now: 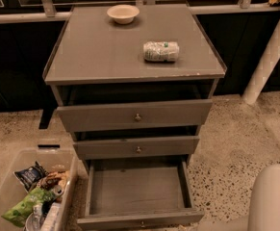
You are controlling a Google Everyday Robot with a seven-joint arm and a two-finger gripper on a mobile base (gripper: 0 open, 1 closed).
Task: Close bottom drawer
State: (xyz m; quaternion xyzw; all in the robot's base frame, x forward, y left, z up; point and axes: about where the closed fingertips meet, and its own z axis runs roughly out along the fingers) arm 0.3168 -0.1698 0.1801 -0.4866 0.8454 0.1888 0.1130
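Note:
The bottom drawer (137, 189) of the grey cabinet (96, 57) is pulled far out. Its plain grey inside is empty. Its slim front panel (106, 221) with a small round knob (142, 224) lies at the lower edge of the camera view. My gripper is out of view. Only a white part of my arm (274, 196) shows at the bottom right corner, to the right of the open drawer and apart from it.
The top drawer (134, 115) and middle drawer (137, 148) stand slightly out. A bowl (123, 13) and a lying crushed can (161, 51) rest on the cabinet top. A clear bin (5, 177) of snack packets sits on the floor at left. A white post (269, 57) stands at right.

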